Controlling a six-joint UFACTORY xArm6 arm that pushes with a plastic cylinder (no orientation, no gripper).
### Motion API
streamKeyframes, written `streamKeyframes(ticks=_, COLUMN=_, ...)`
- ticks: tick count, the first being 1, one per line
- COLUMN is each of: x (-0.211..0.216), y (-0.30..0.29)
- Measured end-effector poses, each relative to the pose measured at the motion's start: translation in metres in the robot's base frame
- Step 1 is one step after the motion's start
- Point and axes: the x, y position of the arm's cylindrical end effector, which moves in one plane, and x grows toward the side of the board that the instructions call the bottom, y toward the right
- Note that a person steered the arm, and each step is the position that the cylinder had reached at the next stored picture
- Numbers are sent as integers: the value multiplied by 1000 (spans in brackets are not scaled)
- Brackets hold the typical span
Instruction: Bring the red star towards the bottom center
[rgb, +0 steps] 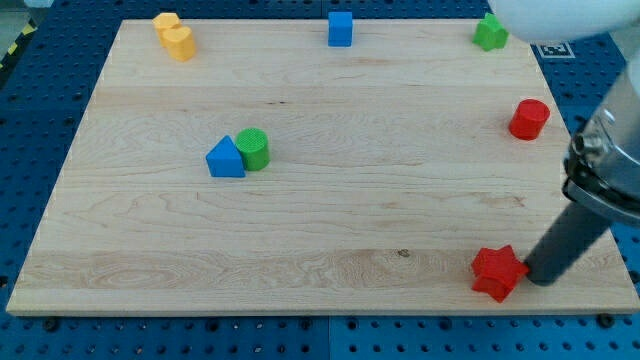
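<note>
The red star lies near the board's bottom right corner. My tip is just to the star's right, touching or nearly touching its right side. The dark rod slants up to the view's right from there. The wooden board fills most of the view.
A red cylinder stands at the right edge. A green star is at the top right, a blue cube at top centre, a yellow block at top left. A blue triangle touches a green cylinder left of centre.
</note>
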Motion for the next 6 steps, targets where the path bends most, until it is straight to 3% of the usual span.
streamKeyframes(ticks=1, x=18, y=1)
streamKeyframes(ticks=3, x=14, y=-35)
streamKeyframes(ticks=6, x=-45, y=-63)
